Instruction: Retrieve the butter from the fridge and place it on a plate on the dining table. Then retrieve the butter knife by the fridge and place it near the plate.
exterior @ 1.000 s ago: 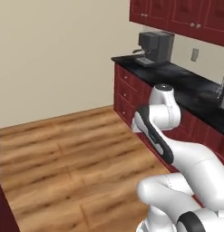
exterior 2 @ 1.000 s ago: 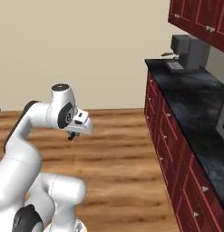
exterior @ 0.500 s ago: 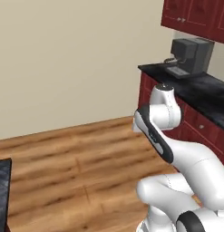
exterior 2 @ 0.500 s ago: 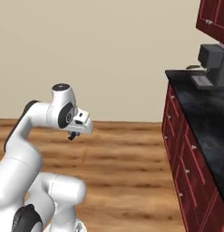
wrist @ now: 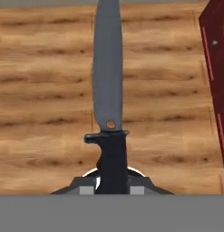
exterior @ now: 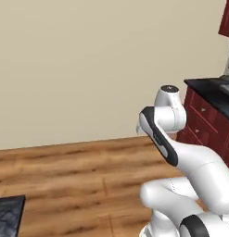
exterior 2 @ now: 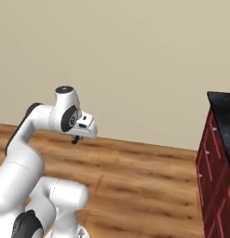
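Wood floor and bare wall fill my base cams now; red cabinets [exterior: 206, 118] have slid to the right edge, so base is turning. End effector [exterior 2: 76, 139] pinching knife [wrist: 108, 90] by the handle, blade pointing ahead. Table corner [exterior: 8, 214] coming in low left, so drop-off next.

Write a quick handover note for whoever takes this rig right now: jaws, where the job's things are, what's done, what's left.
Gripper: jaws shut on the butter knife, handle in the grip, blade pointing away over the wood floor.
Arm is tucked over the base; red cabinets stand to the right. A dark stone corner shows low on the left base view.
Done: knife picked up.
Left: carry the knife to the dining table and lay it near the plate. Butter's placement can't be judged from these views; check it.
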### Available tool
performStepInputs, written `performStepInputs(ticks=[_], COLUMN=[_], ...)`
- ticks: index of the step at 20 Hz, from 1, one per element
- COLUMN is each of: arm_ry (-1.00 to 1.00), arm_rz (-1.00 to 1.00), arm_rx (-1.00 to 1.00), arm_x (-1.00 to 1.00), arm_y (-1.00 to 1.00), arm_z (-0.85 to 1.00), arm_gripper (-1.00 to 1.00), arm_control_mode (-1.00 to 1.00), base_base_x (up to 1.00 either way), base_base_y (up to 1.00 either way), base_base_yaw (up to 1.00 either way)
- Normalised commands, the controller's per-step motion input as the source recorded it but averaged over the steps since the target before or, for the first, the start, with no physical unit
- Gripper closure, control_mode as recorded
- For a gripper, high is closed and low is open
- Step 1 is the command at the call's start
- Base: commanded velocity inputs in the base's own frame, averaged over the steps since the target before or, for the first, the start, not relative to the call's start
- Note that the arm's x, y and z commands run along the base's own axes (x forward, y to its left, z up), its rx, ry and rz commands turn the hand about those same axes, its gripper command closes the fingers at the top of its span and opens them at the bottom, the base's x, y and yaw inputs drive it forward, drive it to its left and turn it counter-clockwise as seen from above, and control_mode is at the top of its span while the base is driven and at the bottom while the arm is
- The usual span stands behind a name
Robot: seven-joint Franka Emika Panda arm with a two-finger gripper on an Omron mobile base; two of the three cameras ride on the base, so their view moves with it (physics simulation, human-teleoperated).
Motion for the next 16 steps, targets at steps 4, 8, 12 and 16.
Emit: performStepInputs(ticks=[4, 8, 12, 16], arm_ry=[0.00, 0.00, 0.00, 0.00], arm_rz=[0.00, 0.00, 0.00, 0.00], arm_rx=[0.00, 0.00, 0.00, 0.00], arm_x=[0.00, 0.00, 0.00, 0.00], arm_y=[0.00, 0.00, 0.00, 0.00], arm_z=[0.00, 0.00, 0.00, 0.00], arm_gripper=[1.00, 1.00, 1.00, 1.00], arm_control_mode=[1.00, 1.00, 1.00, 1.00], base_base_x=[0.83, 0.81, 0.74, 0.60], base_base_y=[-0.04, -0.09, -0.38, -0.43], base_base_yaw=[0.48, 0.55, 0.62, 0.74])
